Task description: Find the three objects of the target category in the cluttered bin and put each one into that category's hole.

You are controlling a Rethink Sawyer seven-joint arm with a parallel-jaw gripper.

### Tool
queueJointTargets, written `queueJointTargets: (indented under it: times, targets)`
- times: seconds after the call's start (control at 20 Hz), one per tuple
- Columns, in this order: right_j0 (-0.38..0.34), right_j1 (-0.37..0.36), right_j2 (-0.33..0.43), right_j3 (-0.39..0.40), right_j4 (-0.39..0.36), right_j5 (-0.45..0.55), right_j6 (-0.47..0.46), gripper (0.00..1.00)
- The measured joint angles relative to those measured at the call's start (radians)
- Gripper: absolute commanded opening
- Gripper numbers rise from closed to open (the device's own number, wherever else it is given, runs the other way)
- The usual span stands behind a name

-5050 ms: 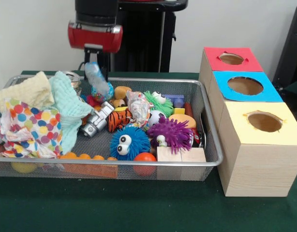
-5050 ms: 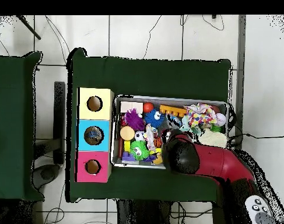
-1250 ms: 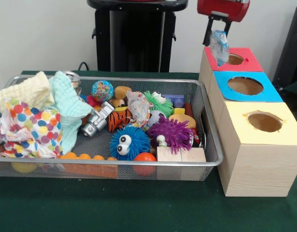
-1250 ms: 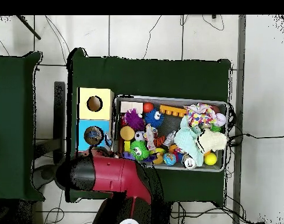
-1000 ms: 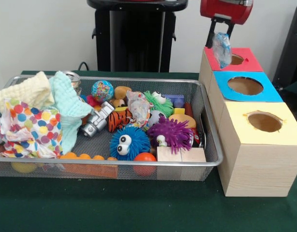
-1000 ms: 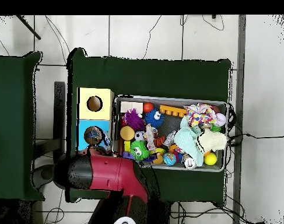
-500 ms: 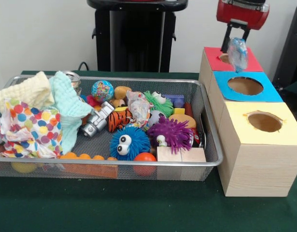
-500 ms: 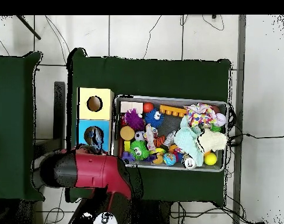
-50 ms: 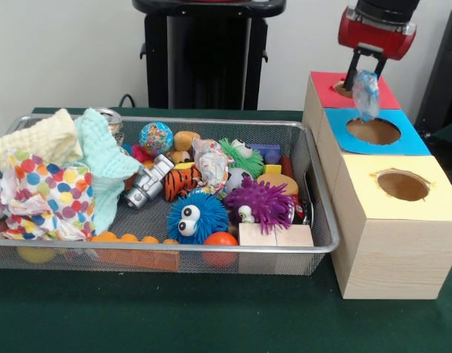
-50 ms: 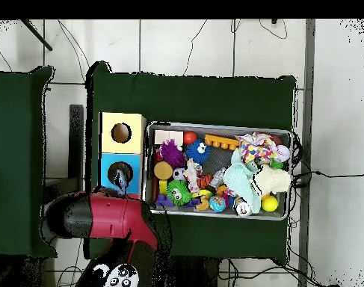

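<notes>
Currently held: a crumpled clear plastic bag (image 9: 366,94) with bluish tints, hanging from the gripper (image 9: 365,72); its long axis runs up and down, narrow top pinched, loose end pointing down
Gripper: black fingers partly open at the top of the bag, under the red arm head (image 9: 377,31) at the upper right of the front view
Bag position: over the back edge of the blue box's hole (image 9: 373,131), its lower end just above the blue lid, in front of the red box's hole (image 9: 349,89)
Overhead check: the red arm (image 10: 102,217) covers the red box; a pale shape shows in the blue box's hole (image 10: 120,176), too small to tell if it is the bag
Sorting boxes: three wooden boxes in a row beside the bin, topped red, blue and yellow, each with one round hole; the yellow box (image 9: 397,224) stands nearest the camera in the front view
Bin: a wire mesh tray (image 9: 318,213) on the green table (image 9: 211,316), packed with toys and cloths
Bin contents, left: a yellow washcloth (image 9: 38,140), a mint washcloth (image 9: 101,162), a polka-dot cloth (image 9: 42,191)
Bin contents, middle: a silver toy camera (image 9: 146,184), a multicoloured ball (image 9: 155,137), a tiger toy (image 9: 180,182), another crumpled plastic wrapper (image 9: 211,163)
Bin contents, right: a blue spiky ball with eyes (image 9: 196,218), a purple spiky ball (image 9: 259,202), a green spiky ball (image 9: 242,154), an orange ball (image 9: 221,241), wooden blocks (image 9: 274,235)
</notes>
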Motion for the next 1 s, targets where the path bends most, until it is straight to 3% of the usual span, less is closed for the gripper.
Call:
queueJointTargets:
  times: [0.5,1.0]
  targets:
    - [-0.027,0.053,0.0,-0.011,0.011,-0.154,0.001,0.0]
    - [-0.007,0.061,-0.017,-0.014,0.033,-0.158,0.001,0.0]
